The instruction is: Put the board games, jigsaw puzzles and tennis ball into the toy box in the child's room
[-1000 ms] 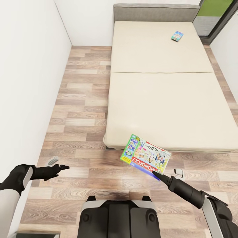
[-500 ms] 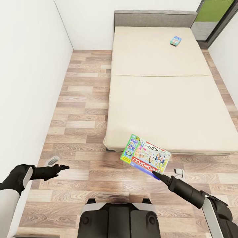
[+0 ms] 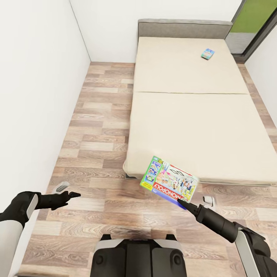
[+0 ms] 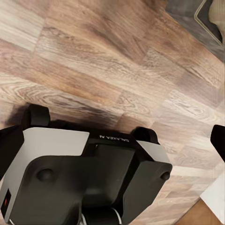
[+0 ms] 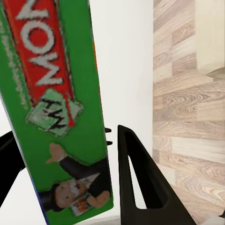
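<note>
My right gripper is shut on a board game, a flat green, red and blue MONOPOLY box, and holds it tilted over the wood floor just before the foot of the bed. In the right wrist view the green box stands between the two fingers. A second board game, small and blue, lies on the far right of the mattress near the grey headboard. My left gripper hangs open and empty over the floor at the left. The toy box and table are out of view.
A white wall runs close along the left. Wood-plank floor lies between it and the bed. A grey-framed window stands at the back right. My own base sits below, seen too in the left wrist view.
The whole picture has shifted, so the camera has moved and the bed sits a little lower and further right. Both arms and the held box keep their pose.
</note>
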Available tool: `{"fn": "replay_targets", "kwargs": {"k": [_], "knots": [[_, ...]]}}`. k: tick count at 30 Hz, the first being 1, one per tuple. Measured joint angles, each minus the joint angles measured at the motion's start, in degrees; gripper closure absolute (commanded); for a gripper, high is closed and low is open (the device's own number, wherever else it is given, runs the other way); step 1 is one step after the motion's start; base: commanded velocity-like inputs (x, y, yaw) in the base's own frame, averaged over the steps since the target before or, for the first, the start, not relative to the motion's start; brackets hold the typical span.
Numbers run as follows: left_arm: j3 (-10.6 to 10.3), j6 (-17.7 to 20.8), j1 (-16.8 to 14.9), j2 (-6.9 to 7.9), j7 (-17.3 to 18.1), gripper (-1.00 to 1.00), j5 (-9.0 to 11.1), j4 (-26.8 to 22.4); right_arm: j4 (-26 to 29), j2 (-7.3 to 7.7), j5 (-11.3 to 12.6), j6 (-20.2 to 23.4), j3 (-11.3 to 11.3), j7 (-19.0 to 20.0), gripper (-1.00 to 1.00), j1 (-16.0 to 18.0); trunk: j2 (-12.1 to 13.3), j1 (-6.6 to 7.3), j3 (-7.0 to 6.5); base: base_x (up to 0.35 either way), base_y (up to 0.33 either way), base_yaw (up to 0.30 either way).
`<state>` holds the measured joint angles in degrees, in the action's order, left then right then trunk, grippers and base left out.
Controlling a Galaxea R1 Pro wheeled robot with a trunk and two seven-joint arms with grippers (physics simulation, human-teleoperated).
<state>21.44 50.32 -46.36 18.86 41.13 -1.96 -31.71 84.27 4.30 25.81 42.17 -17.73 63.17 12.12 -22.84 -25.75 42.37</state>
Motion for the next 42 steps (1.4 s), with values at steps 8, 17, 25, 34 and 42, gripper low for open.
{"fn": "replay_targets", "kwargs": {"k": [8,17,25,34,42], "knots": [[0.0,-0.01,0.0,0.06,0.0,-1.0,0.0,0.0,0.01,-0.08,0.01,-0.06,0.0,0.0,1.0,0.0,0.0,0.0,-0.76,0.0,0.0,0.102],[0.0,-0.08,0.0,0.07,0.0,-1.0,0.0,0.0,0.02,-0.12,0.04,-0.07,0.0,0.0,1.0,0.0,0.0,0.0,-1.61,0.0,0.0,0.106],[0.0,-0.1,0.0,0.0,0.0,-1.0,0.02,0.0,0.17,-0.11,0.05,-0.01,0.0,0.0,1.0,0.0,0.0,0.0,-2.37,0.0,0.0,0.106],[0.0,-0.1,0.0,-0.02,0.0,-1.0,0.05,0.0,0.19,-0.23,0.07,-0.02,0.02,0.05,1.0,-0.01,0.0,0.0,-3.22,0.0,0.0,0.063],[0.0,-0.14,-0.01,-0.08,-0.01,-1.0,0.06,0.01,0.05,-0.3,0.08,0.06,0.0,0.09,1.0,-0.01,0.0,0.0,-3.98,0.0,0.0,-0.018]]}}
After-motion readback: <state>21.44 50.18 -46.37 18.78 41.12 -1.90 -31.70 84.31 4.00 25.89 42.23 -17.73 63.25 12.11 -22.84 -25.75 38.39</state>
